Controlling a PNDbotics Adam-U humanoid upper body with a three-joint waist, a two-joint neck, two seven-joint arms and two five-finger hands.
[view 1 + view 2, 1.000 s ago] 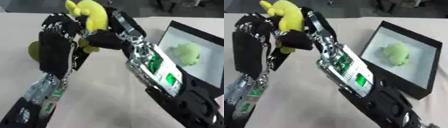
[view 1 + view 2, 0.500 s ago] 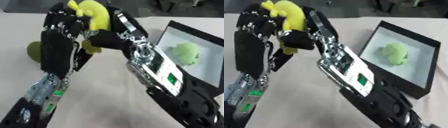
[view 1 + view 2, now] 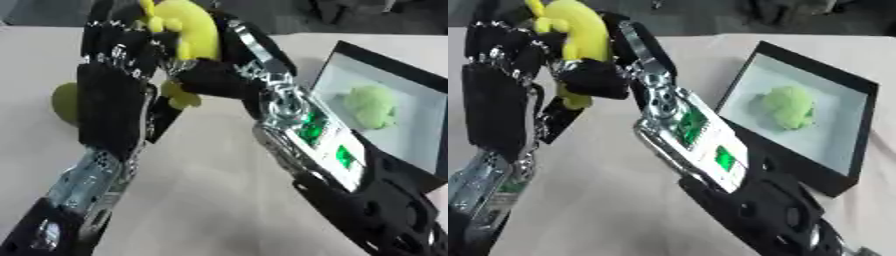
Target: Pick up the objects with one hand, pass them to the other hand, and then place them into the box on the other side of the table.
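Left arm: enters from the lower left corner and rises steeply, forearm near upright, silver joints showing at the wrist.
Left hand (image 3: pixel 114 95): raised above the table, back of the hand toward the camera, fingers open and pointing up, to the left of the yellow toy (image 3: pixel 188 35).
Right arm: enters from the lower right corner and runs diagonally up and left; green lights show on the forearm panel.
Right hand (image 3: pixel 597 80): meets the left hand at the toy, dark fingers wrapped round its lower middle.
Yellow toy: soft, bright yellow, held in the air between both hands; rounded top stands above the fingers and a small yellow part hangs out below them. Which hand carries the weight: cannot tell.
Box (image 3: pixel 833 177): black rim, pale inside, lying on the table's right side, well apart from the hands.
Green object in box (image 3: pixel 787 106): pale green, lumpy, lying near the middle of the box floor.
Green round object (image 3: pixel 65 102): olive green, on the table at left, partly hidden behind the left hand.
Table (image 3: pixel 219 190): plain beige surface.
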